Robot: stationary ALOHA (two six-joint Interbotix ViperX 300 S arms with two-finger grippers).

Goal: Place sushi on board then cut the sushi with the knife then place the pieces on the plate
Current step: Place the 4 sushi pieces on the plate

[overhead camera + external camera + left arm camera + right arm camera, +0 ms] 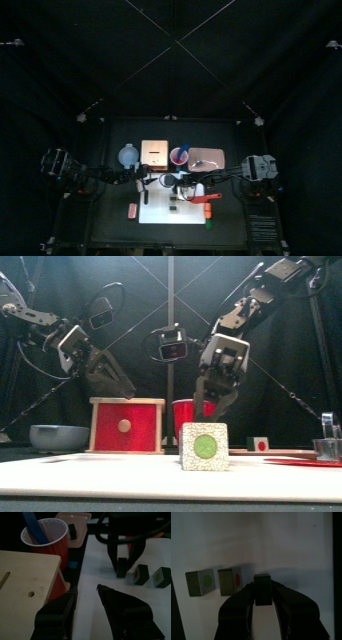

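Note:
The white cutting board (171, 212) lies at the table's front. Two dark sushi pieces, one with a green centre (201, 582) and one with a red centre (230, 579), lie on it. The green-centred piece (205, 446) stands nearer the board's front edge. My right gripper (262, 594) hangs over the board (291, 547), shut on a dark sushi block (262, 587). My left gripper (87, 604) is open and empty between the wooden box (27, 572) and the board. The red cup (47, 542) holds the blue knife (30, 522). The pink tray (207, 157) is at the back right.
A blue-grey bowl (60, 437) sits left of the red-fronted box (127, 424). A red object (134, 210), perhaps the red knife, lies on the right side of the board. A metal cutter (327, 442) stands at the far right. A small piece (261, 443) sits behind the board.

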